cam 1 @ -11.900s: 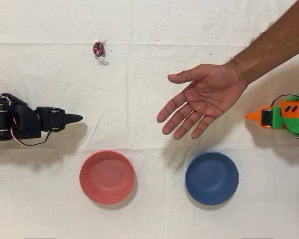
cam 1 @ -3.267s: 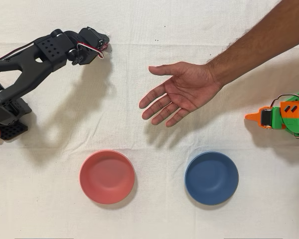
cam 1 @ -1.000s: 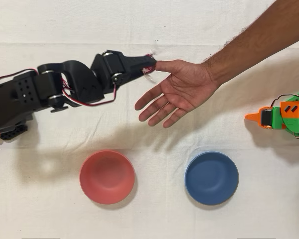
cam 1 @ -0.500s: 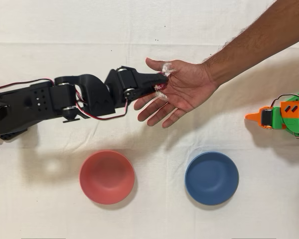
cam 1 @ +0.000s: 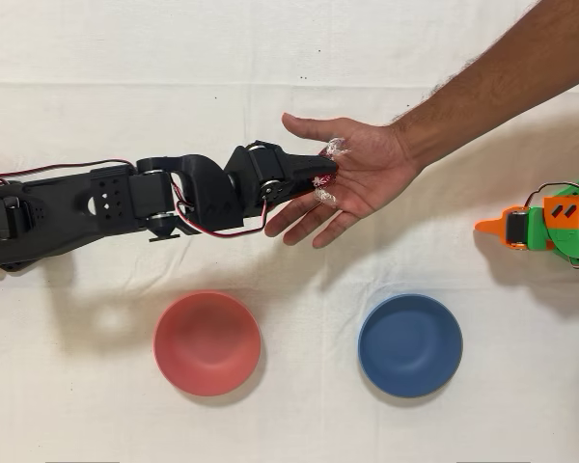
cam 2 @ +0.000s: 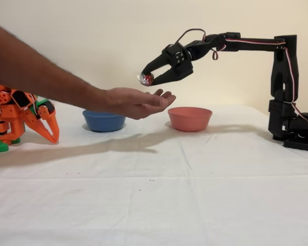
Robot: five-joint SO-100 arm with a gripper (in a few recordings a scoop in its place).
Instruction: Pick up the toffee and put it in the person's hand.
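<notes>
Above open hand (cam 2: 136, 101), gripped toffee (cam 2: 145, 79)

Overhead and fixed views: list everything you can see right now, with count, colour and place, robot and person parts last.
Toffee: one, dark red with clear-white twisted ends, pinched in the gripper above the palm.
Pink bowl: one, overhead lower left.
Blue bowl: one, overhead lower right.
Tablecloth: one, white, covering the table.
Orange arm: one, idle at the overhead right edge.
Person's hand: one, open palm up, reaching in from the overhead upper right.
Gripper: one, black, extended from the overhead left, holding the toffee over the hand.
</notes>
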